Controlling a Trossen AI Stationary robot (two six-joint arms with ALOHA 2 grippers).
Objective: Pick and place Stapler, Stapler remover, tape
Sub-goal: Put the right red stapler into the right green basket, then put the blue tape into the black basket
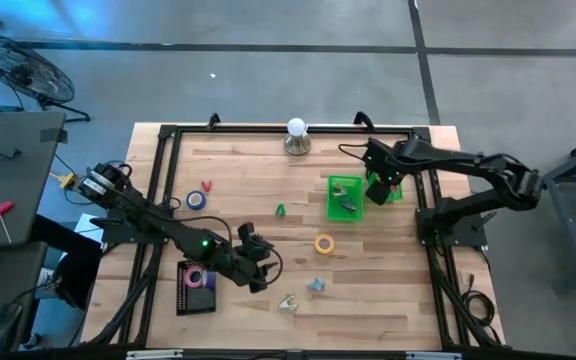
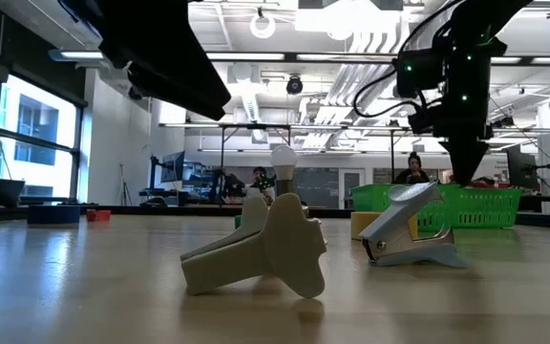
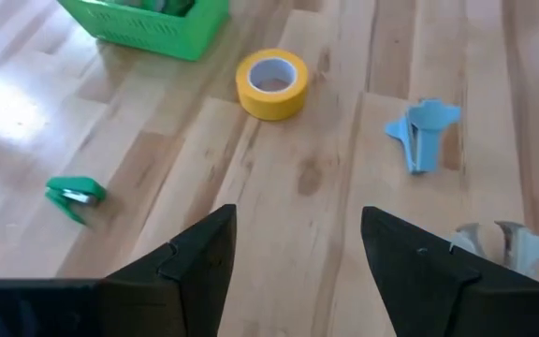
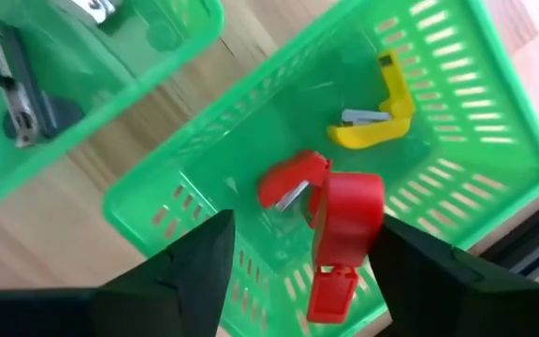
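My right gripper hangs open, pointing down, over the small green bin at the table's right. A red stapler remover lies in that bin below the fingers, beside a yellow one. A dark stapler lies in the larger green bin next to it. My left gripper is open over bare wood near the table's front middle. Ahead of it lie the yellow tape roll, a green remover, a blue remover and a beige one.
A blue tape roll and a red remover lie at the left. A pink roll sits in a black basket at the front left. A lamp bulb on a stand is at the far edge. A black frame borders the table.
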